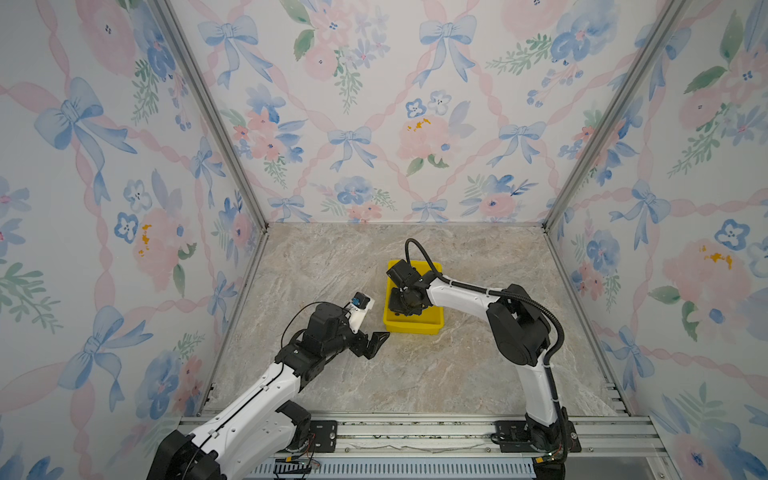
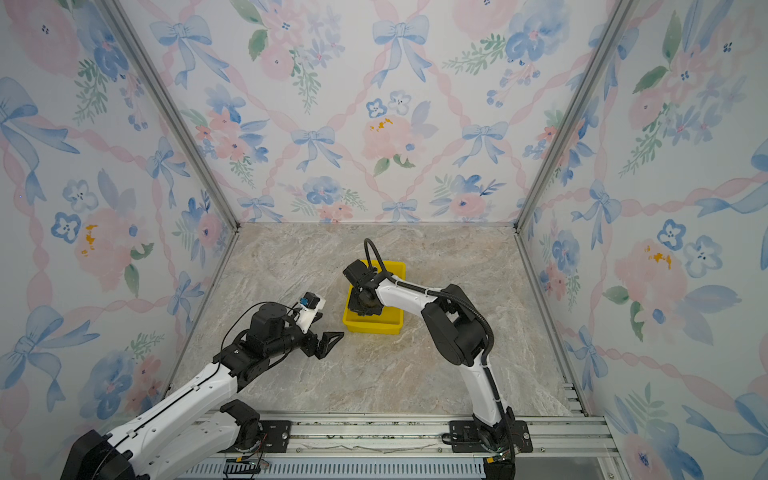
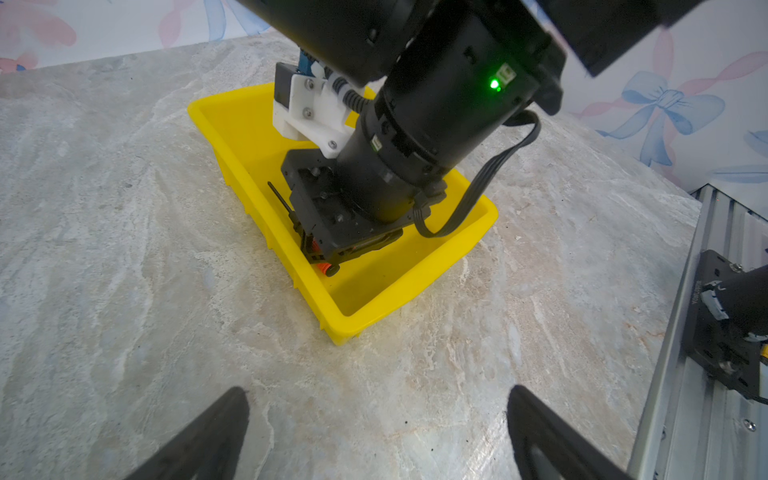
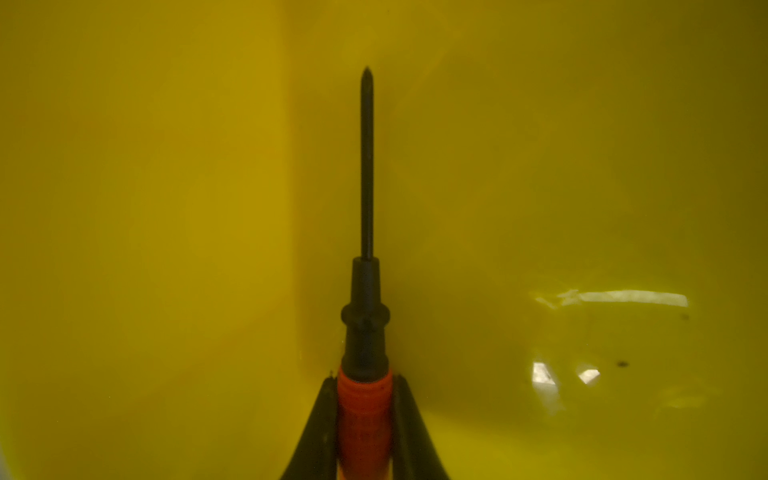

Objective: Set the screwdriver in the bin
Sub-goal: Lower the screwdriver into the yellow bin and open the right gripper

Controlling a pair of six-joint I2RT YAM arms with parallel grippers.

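The right pincer (image 4: 365, 380) is pinching the red-orange handle of the screwdriver (image 4: 365, 316), whose thin black shaft runs straight out ahead of the fingertips, in line with them. Close around it is the yellow bin (image 4: 561, 166), so the tool sits within the walls, though whether it touches the floor cannot be told. Off to one side, outside the bin, the left pincer (image 3: 378, 390) hovers spread and empty above the counter (image 3: 124, 208).

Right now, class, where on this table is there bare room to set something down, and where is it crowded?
Free: table between bin and front rail; strip between bin and back wall. Crowded: inside the bin, the right gripper, jaws shut on the screwdriver; left gripper near its corner.
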